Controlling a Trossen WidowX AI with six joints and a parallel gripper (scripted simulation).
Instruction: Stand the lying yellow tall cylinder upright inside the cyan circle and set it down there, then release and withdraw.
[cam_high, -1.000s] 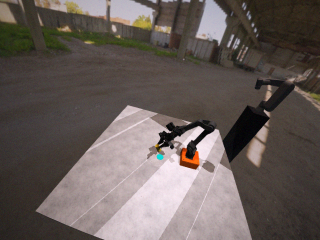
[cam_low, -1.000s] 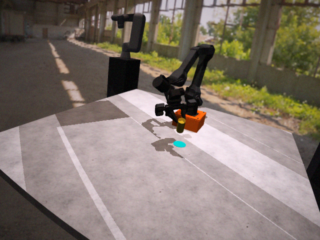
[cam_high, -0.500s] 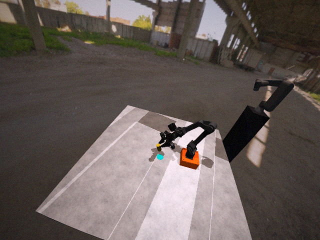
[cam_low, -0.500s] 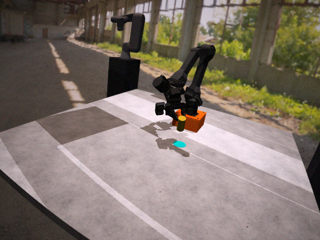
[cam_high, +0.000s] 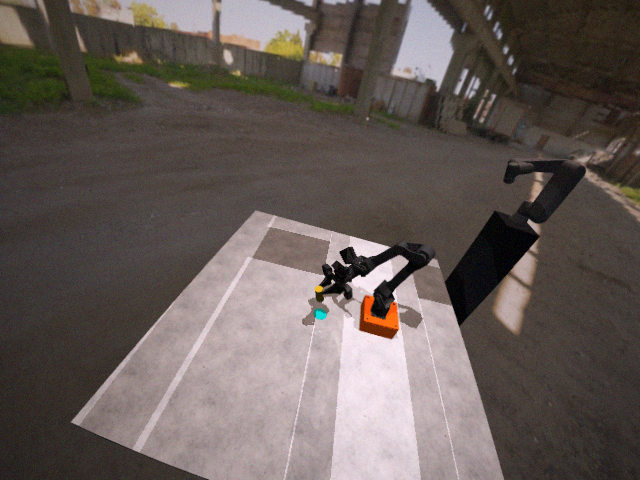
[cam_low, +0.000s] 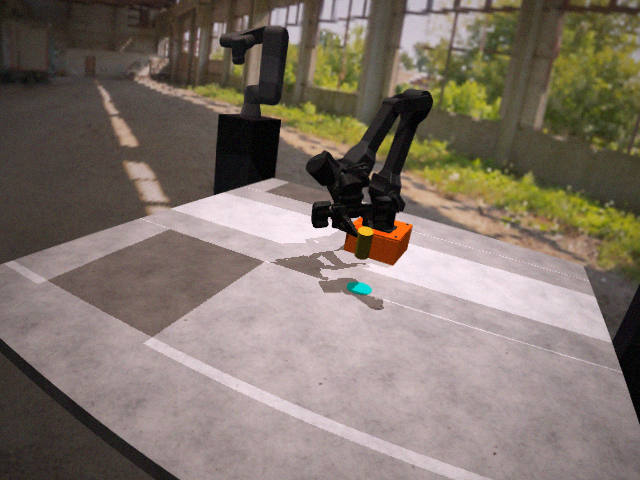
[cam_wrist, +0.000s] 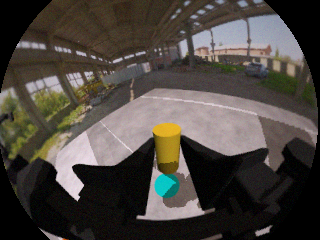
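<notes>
Your gripper (cam_wrist: 168, 160) grasps the cylinder (cam_wrist: 167, 147) upright (off the table), circle (cam_wrist: 166, 186) at its 6 o'clock.

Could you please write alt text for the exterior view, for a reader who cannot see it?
A black arm's gripper holds a yellow cylinder upright in the air, above and behind a cyan circle on a grey table. The arm's orange base sits just behind.
</notes>
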